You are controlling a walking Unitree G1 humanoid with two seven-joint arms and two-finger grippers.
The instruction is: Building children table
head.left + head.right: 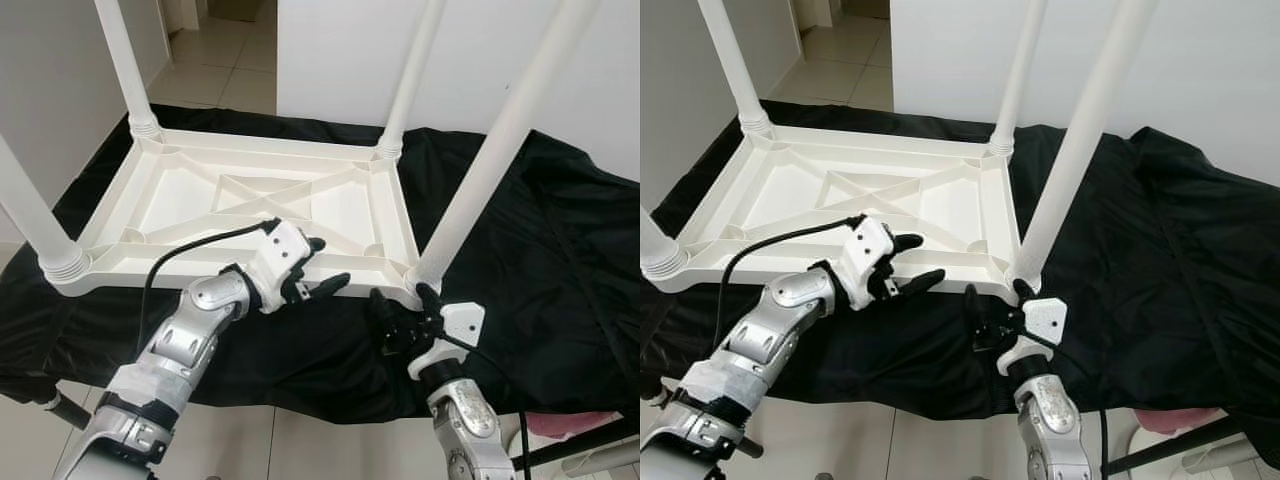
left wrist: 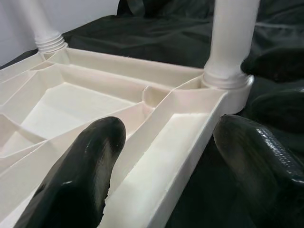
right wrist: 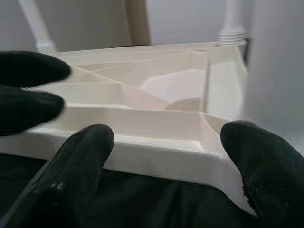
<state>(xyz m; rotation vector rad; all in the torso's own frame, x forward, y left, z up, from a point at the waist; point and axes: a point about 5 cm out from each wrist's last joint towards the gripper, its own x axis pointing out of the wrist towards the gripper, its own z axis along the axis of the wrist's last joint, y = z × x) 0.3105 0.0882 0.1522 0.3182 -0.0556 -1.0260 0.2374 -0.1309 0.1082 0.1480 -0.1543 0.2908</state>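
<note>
Spreading wide at the near edge of the upturned white plastic children's table [image 1: 250, 190], my left fingers [image 2: 80, 166] stand well apart, one over the ribbed underside and the other out past the rim above the black cloth [image 1: 540, 230], and they hold nothing. My left gripper [image 1: 318, 266] sits just at that near rim, roughly midway along it, its white housing raised over the frame.

My right fingers [image 3: 76, 166] are open too, and empty, with the table's near right corner lying between them in the right wrist view. My right gripper [image 1: 405, 312] hangs just in front of that corner, close beside the base of the near right white tube leg [image 1: 490, 160]; I cannot tell whether a fingertip touches it.

The table lies upside down on the black cloth, its cross-braced underside facing up. Four white legs rise from its corners: the near right one, the near left leg [image 1: 35, 225], the far left leg [image 1: 125, 65] and the far right leg [image 1: 410, 80]. The cloth covers a low surface, with a pale tiled floor [image 1: 215, 60] and a white wall [image 1: 350, 50] beyond.
</note>
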